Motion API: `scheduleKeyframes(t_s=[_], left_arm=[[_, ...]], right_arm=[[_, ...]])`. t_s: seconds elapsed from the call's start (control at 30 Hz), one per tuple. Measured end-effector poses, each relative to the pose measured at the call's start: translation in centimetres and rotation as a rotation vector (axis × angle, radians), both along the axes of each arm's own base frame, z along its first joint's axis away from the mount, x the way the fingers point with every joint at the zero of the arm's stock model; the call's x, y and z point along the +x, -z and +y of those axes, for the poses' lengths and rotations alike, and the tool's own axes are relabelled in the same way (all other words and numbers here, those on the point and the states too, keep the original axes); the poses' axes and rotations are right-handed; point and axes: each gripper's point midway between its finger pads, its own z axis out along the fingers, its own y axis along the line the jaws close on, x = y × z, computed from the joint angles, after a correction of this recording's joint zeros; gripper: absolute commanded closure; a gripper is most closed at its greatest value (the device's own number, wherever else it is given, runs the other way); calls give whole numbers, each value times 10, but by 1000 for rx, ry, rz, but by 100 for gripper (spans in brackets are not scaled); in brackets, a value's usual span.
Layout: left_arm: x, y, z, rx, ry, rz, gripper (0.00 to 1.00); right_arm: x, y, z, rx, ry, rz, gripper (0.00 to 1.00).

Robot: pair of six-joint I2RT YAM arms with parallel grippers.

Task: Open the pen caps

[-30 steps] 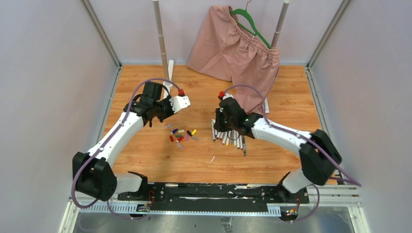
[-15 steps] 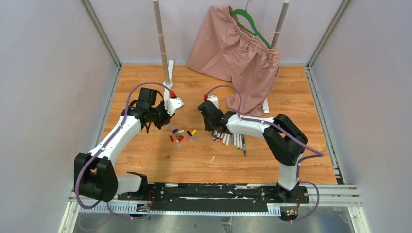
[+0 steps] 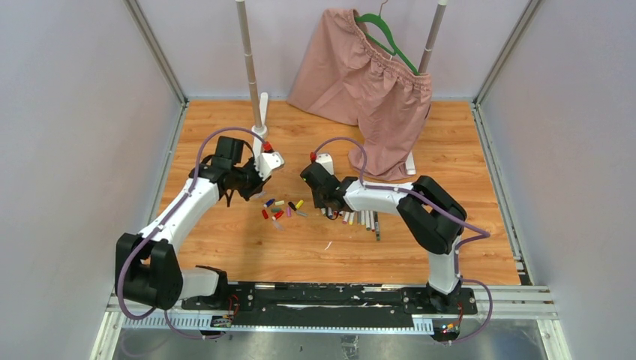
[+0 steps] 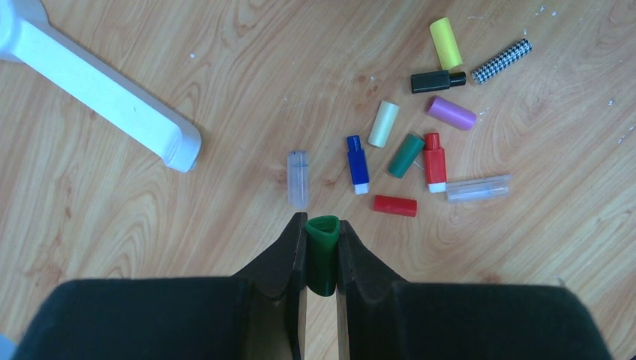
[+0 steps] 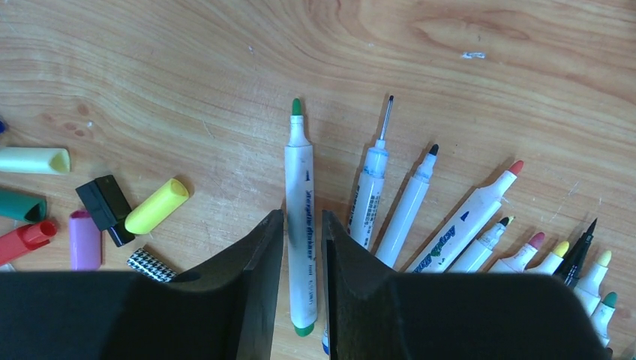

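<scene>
Top external cam is showing both arms dropping back toward the worktop [image 3: 247,251] compared with a second ago. The right one is swinging in to the left end of the pens [image 5: 472,216], and the left one is sinking over the loose caps [image 4: 433,157].

Right pincer [image 5: 301,217] is easing apart, with its fingers standing either side of a green-tipped pen [image 5: 299,165]. That pen is lying flat and uncapped, nib pointing away, just beside the others. Looks to me like it's letting go, not gripping.

Left pincer [image 4: 322,225] is clamping the green cap [image 4: 323,262], hanging over bare wood just short of the pile.

So I'm reading this as one more pen getting done: the pen is going back to the row and the cap is about to join the pile. Every pen in the right wrist shot is already showing its nib.
</scene>
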Motion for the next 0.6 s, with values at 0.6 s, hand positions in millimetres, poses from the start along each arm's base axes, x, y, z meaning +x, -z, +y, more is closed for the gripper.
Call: scheduleKeyframes(t_s=[0.6], left_arm=[[26, 31, -33, -36, 40, 151, 94]], right_arm=[[-17, -65, -24, 79, 12, -87, 69]])
